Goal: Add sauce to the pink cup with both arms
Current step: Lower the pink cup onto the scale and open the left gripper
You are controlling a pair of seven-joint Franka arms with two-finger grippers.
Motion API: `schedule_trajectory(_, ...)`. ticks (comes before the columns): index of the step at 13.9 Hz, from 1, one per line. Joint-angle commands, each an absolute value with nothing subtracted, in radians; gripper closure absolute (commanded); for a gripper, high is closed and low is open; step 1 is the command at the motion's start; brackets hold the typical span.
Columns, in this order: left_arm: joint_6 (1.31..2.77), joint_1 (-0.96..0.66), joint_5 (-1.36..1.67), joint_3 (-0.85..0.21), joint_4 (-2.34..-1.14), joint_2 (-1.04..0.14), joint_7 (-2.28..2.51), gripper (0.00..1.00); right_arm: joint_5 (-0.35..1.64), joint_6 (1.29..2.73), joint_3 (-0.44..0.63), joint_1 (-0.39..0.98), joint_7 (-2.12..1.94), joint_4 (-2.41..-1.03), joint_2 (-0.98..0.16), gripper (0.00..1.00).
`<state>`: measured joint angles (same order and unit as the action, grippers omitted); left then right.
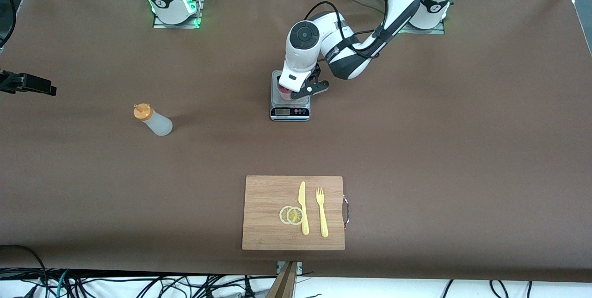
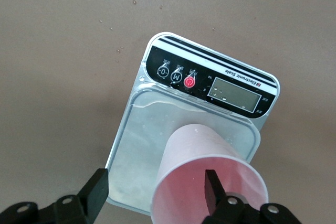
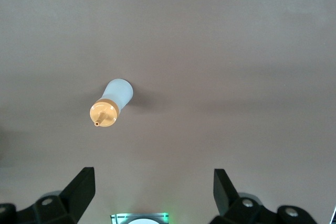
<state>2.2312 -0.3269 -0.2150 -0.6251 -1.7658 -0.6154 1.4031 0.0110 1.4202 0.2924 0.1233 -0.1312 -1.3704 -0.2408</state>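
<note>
The pink cup (image 2: 207, 182) stands upright on the scale (image 2: 157, 145) at mid-table. The left pincer (image 2: 156, 190) is down at the cup, released: one finger (image 2: 211, 188) sits inside the rim, the other outside, clear of the wall. The sauce bottle (image 1: 154, 120) stands on the table (image 1: 416, 127) toward the right arm's end. The right pincer (image 3: 152, 190) waits, spread wide, above it.
</note>
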Motion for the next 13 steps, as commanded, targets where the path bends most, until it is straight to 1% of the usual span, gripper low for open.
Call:
schedule_trajectory(1, 2.191, -0.322, -0.235, -0.627, -1.746, -0.592, 1.425, 0.18, 0.011, 1.413, 0.293, 0.127, -0.137, -1.354, -0.242, 0.0)
schedule_trajectory(3, 2.177, -0.321, -0.233, -0.629, -1.741, -0.581, 1.427, 0.17, 0.012, 1.411, 0.293, 0.126, -0.132, -1.355, -0.242, 0.0)
schedule_trajectory(6, 2.143, -0.308, -0.232, -0.632, -1.74, -0.552, 1.417, 0.05, 0.015, 1.416, 0.291, 0.129, -0.136, -1.362, -0.244, 0.0)
schedule_trajectory(10, 2.117, -0.252, -0.232, -0.64, -1.74, -0.505, 1.411, 0.05, 0.008, 1.405, 0.29, 0.133, -0.149, -1.361, -0.242, 0.0)
schedule_trajectory(13, 2.06, -0.143, -0.203, -0.641, -1.74, -0.442, 1.288, 0.05, 0.017, 1.399, 0.29, 0.126, -0.199, -1.367, -0.242, 0.0)
